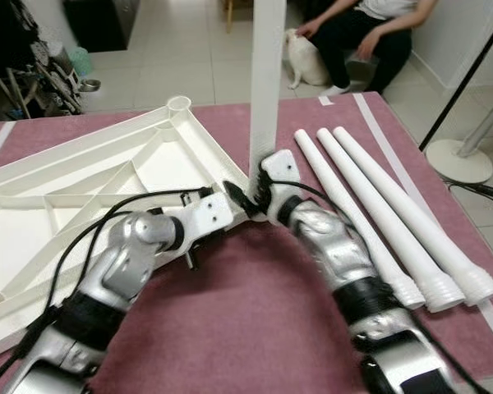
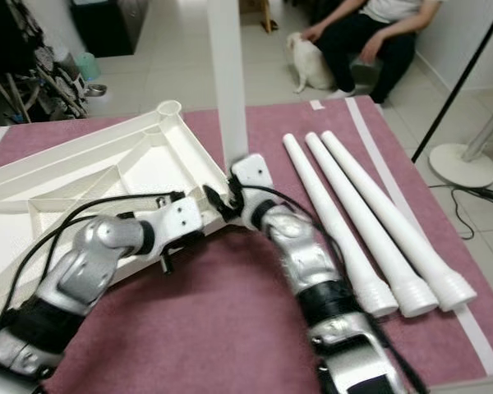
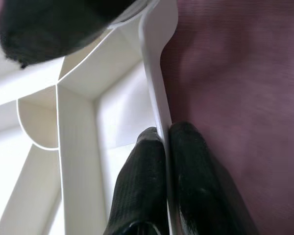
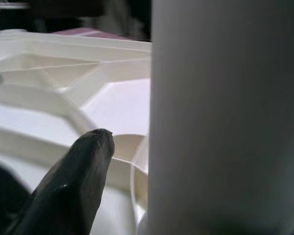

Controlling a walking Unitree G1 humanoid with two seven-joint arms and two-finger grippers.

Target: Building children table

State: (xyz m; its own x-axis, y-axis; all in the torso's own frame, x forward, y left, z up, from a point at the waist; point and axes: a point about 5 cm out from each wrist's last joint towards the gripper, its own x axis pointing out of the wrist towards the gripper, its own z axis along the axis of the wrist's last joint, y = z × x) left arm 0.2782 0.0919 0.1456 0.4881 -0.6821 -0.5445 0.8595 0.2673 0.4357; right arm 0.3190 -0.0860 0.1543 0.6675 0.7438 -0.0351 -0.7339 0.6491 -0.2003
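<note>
White tabletop (image 1: 82,176) rim pinched, left gripper (image 3: 164,147) | right gripper (image 1: 259,193) at upright leg (image 1: 265,82)

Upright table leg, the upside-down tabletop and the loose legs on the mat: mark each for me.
upright table leg (image 1: 264,90), left eye view, mid-shaft.
tabletop (image 1: 90,152), left eye view, far rim.
loose legs (image 1: 378,215), left eye view, middle leg's shaft.
</note>
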